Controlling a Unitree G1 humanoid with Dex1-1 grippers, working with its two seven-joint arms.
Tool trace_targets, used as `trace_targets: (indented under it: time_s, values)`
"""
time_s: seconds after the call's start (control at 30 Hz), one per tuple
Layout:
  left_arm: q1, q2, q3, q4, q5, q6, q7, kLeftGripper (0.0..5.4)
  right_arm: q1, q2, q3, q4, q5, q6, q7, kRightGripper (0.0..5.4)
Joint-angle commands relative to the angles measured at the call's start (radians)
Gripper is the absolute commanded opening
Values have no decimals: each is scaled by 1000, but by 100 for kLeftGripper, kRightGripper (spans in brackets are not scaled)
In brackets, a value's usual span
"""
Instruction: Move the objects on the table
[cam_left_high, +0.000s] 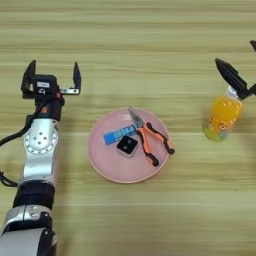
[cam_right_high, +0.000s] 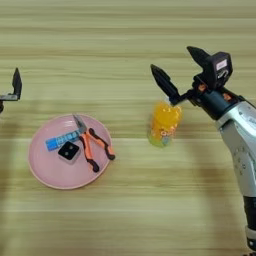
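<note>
The clear bottle of orange drink (cam_right_high: 164, 124) stands upright on the table (cam_left_high: 150, 40), right of a pink plate (cam_left_high: 100, 160). Its white cap (cam_left_high: 231, 92) peeks out just below my right gripper (cam_right_high: 170, 57). That gripper is open above and behind the bottle's top, with its fingers spread wide and nothing between them. The pliers (cam_left_high: 150, 137), with orange-and-black handles, lie on the plate's right half, nose pointing away from me. My left gripper (cam_left_high: 55, 63) is open over bare table, left of the plate and holding nothing.
On the plate beside the pliers lie a small blue strip (cam_left_high: 119, 134) and a small black square block (cam_left_high: 127, 146). My left arm (cam_left_high: 40, 150) runs along the table's left side, and the right forearm (cam_right_high: 240, 135) comes in from the right edge.
</note>
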Motion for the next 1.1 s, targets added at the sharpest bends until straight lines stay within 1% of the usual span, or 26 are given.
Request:
trace_targets:
  time_s: [0.03, 0.13, 0.23, 0.43, 0.57, 0.8, 0.83, 1.1]
  values:
    - [-14, 12, 1, 12, -10, -10, -6, 540, 27, -33, 3, -20, -1, 71, 28, 539]
    - [-17, 12, 2, 13, -13, -7, -7, 540, 39, -29, 15, 4, 1, 109, 47, 539]
    - [-17, 13, 2, 9, -14, -6, -7, 540, 43, -21, 18, 45, -14, 110, 69, 539]
    - [-20, 15, 7, 10, -21, -1, -9, 540, 62, -12, 36, 101, -39, 79, 121, 539]
    - [-22, 18, 6, 10, -24, -3, -10, 540, 61, -3, 46, 150, -72, 50, 136, 539]
    - [-22, 21, 6, 10, -28, -4, -10, 540, 61, 5, 61, 203, -113, 27, 158, 539]
    - [-22, 22, 6, 11, -29, -4, -10, 540, 61, 6, 63, 209, -119, 23, 160, 519]
    - [-23, 23, 4, 12, -33, -6, -9, 540, 66, 19, 82, 229, -146, 6, 179, 431]
